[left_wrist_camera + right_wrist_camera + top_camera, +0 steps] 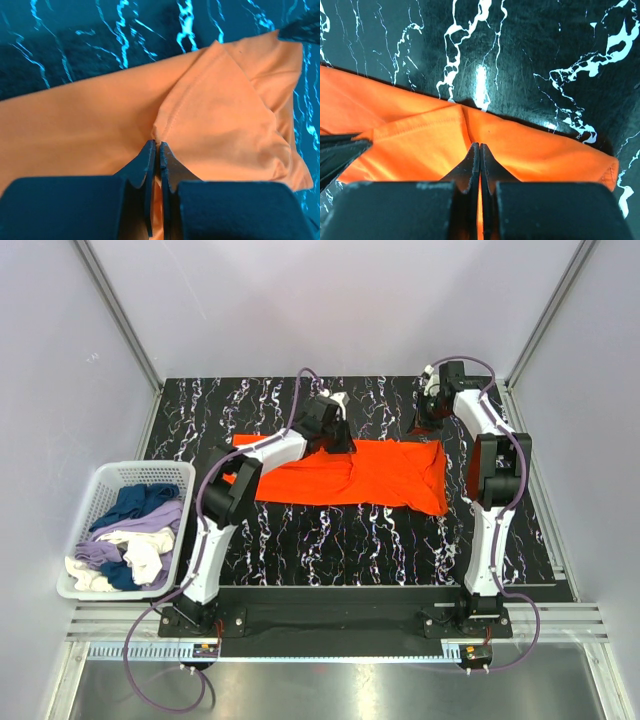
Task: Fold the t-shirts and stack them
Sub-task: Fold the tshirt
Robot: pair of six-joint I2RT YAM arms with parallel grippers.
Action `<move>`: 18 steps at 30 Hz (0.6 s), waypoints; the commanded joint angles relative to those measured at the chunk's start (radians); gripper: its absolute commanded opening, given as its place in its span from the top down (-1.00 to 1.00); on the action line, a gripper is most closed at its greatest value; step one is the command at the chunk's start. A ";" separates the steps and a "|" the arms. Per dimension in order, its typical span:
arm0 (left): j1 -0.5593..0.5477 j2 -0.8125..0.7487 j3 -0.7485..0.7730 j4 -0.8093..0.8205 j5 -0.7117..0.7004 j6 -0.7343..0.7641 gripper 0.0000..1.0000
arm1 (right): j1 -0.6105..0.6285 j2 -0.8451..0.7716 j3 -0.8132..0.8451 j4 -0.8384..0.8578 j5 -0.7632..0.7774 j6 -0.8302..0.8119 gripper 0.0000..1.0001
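A bright orange t-shirt (pixel 385 478) lies spread across the black marbled table (pixel 330 550), its right end folded over on itself. My left gripper (pixel 343 445) is at the middle of the shirt's far edge. In the left wrist view this gripper (pixel 156 144) is shut on a pinched ridge of the orange cloth (pixel 220 125). My right gripper (pixel 431 430) is at the shirt's far right corner. The right wrist view shows it (pixel 480 145) shut above the orange cloth (pixel 420 145). More t-shirts, navy (pixel 140 502), lavender (pixel 152 527) and cream (pixel 142 558), lie heaped in a basket.
A white lattice basket (pixel 88 508) stands off the table's left edge. Grey walls close in the table on the left, the right and the far side. Both arms reach from the near edge to the far half of the table.
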 commanded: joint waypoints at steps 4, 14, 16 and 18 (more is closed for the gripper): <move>0.017 0.089 0.122 -0.028 0.022 -0.006 0.64 | -0.004 0.010 0.051 -0.023 -0.017 0.034 1.00; 0.017 0.010 0.121 -0.177 0.010 0.037 0.14 | -0.007 -0.206 -0.154 -0.235 0.177 0.204 0.46; 0.021 -0.044 0.122 -0.254 0.001 0.055 0.09 | -0.012 -0.304 -0.223 -0.255 0.187 0.256 0.33; 0.027 -0.082 0.112 -0.297 -0.002 0.071 0.09 | -0.010 -0.388 -0.318 -0.282 0.178 0.288 0.24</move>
